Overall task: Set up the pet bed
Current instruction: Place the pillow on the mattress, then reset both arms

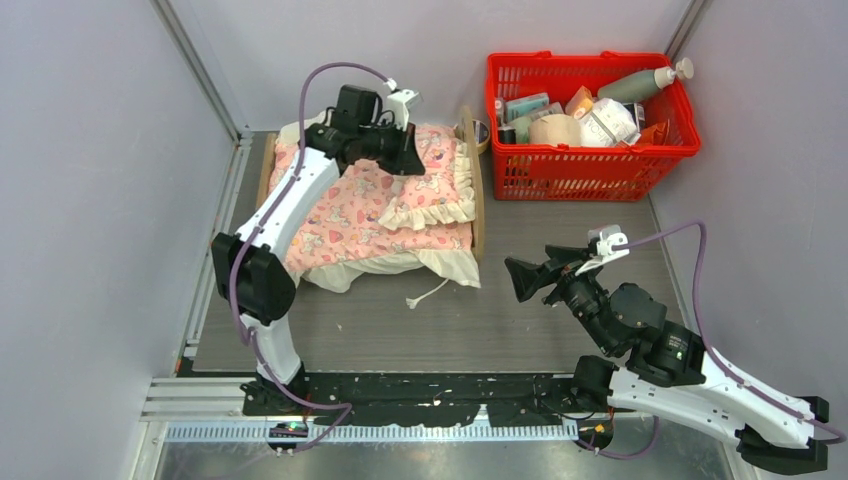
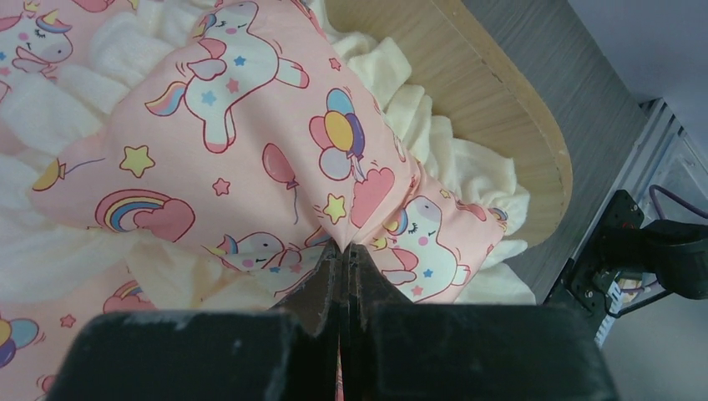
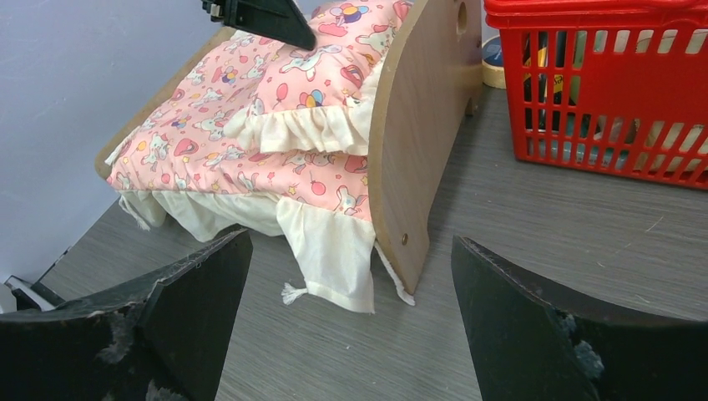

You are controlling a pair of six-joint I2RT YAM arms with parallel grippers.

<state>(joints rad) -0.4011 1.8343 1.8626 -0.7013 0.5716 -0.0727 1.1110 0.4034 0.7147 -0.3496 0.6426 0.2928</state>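
Left jaws pinch pillow atop pet bed

The pet bed lies at ten o'clock on the table under a pink blanket. The left pincer is on the pillow. A red basket sits at two o'clock, and the right pincer gapes at three.

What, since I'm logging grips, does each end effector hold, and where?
The left end effector pinches the small pink unicorn-print frilled pillow by a fold of pink fabric at its edge. The right end effector is open, holding nothing.
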